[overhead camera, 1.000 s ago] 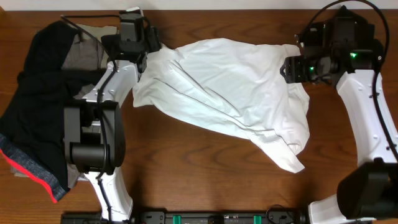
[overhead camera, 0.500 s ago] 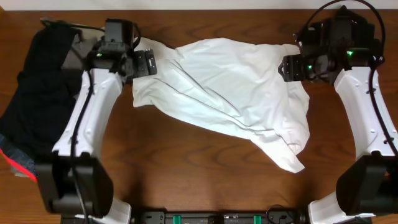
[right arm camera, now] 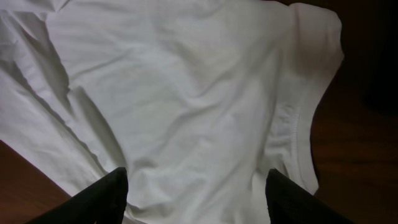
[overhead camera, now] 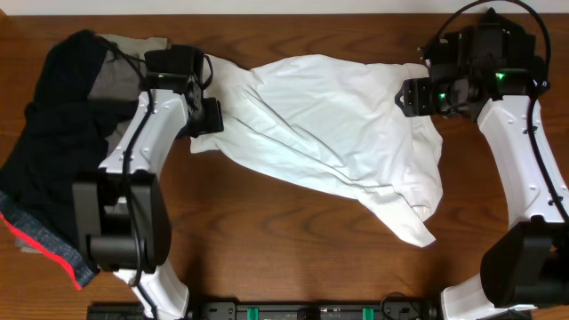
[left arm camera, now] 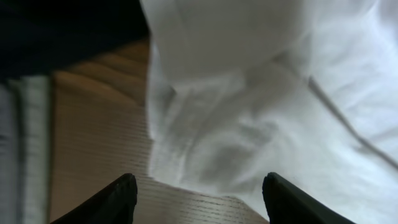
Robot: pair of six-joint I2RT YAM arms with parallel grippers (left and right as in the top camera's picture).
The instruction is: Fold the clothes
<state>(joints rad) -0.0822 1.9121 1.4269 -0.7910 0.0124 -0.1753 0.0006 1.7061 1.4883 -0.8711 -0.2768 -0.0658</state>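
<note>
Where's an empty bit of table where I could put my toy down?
The biggest patch of bare wood is at the front, between the left arm and the white T-shirt, below its low corner. A smaller strip lies between that corner and the right arm. The left side is crowded with the dark clothes pile.

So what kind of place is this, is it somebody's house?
Probably a robot test bench, not a home laundry room. A left arm and a right arm reach over a white T-shirt on a wooden table, with dark clothes piled at one end.
</note>
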